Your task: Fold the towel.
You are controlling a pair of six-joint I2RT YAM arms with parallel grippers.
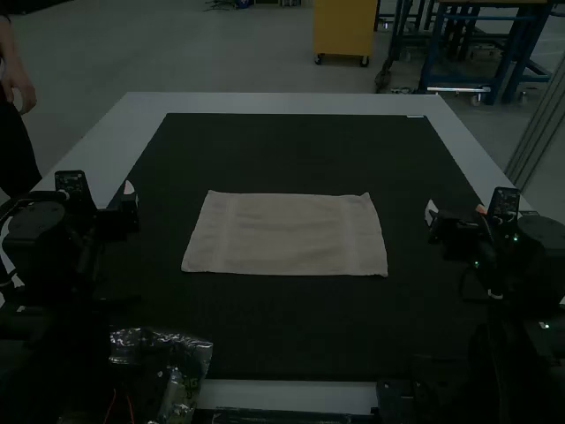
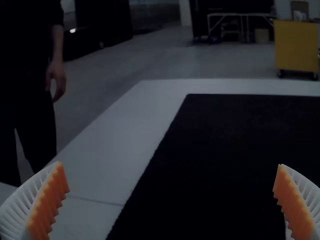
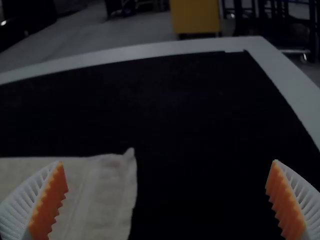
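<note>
A pale towel [image 1: 284, 235] lies spread as a wide rectangle on the dark mat, its far right corner slightly raised. My left gripper [image 1: 131, 196] is off the towel's left side, apart from it. Off the towel's right side is my right gripper [image 1: 433, 215], also apart from it. In the left wrist view my left gripper [image 2: 171, 200] is open with nothing between its fingers. My right gripper [image 3: 167, 200] stands open in the right wrist view, where one end of the towel [image 3: 107, 185] lies partly behind one finger.
The dark mat [image 1: 291, 322] covers most of the white table [image 1: 282, 103]. A clear plastic bag [image 1: 187, 358] lies at the near left, by the left arm's base.
</note>
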